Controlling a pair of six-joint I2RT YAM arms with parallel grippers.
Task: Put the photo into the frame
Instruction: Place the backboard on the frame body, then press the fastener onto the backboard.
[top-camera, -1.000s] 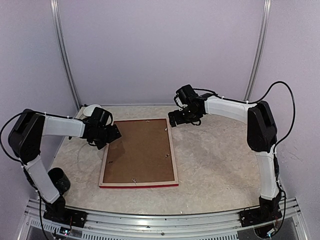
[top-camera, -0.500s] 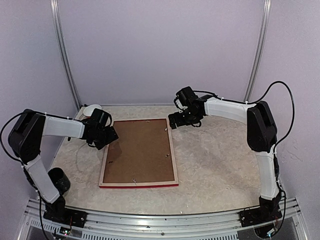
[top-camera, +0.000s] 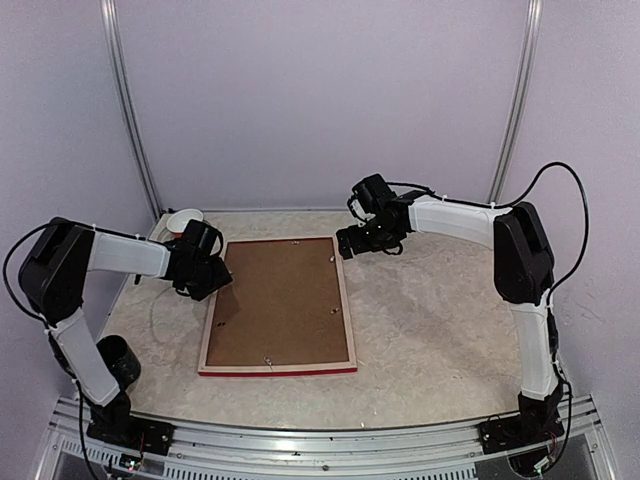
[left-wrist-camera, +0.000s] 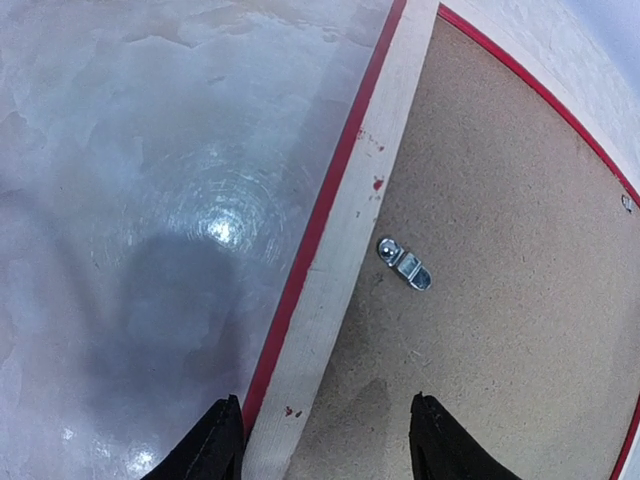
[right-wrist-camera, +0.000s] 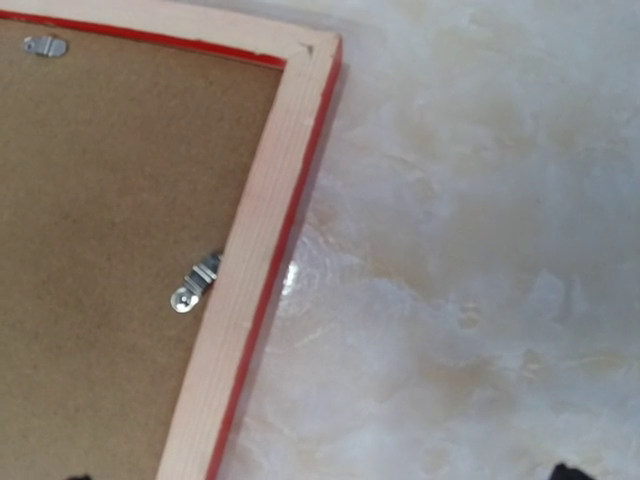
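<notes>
The frame (top-camera: 346, 300) lies face down on the table, pale wood back up, with a thin red edge showing. A brown backing board (top-camera: 280, 300) fills it, held by small metal turn clips (left-wrist-camera: 403, 265). The photo is hidden. My left gripper (top-camera: 213, 279) is at the frame's upper left rail (left-wrist-camera: 350, 230). Its jaws are open and straddle the rail, one fingertip (left-wrist-camera: 215, 445) outside the red edge and the other over the board (left-wrist-camera: 500, 250). My right gripper (top-camera: 345, 240) hovers wide open at the frame's far right corner (right-wrist-camera: 310, 50), with nothing between its fingers.
A white round dish (top-camera: 185, 217) sits at the back left behind the left gripper. A black cylinder (top-camera: 118, 358) stands by the left arm's base. A thin shadow falls on the marbled tabletop (top-camera: 440, 320) left of the frame.
The left gripper's jaws have narrowed around the frame's left rail and the gripper has shifted slightly. The right gripper has barely moved and the frame lies where it was.
</notes>
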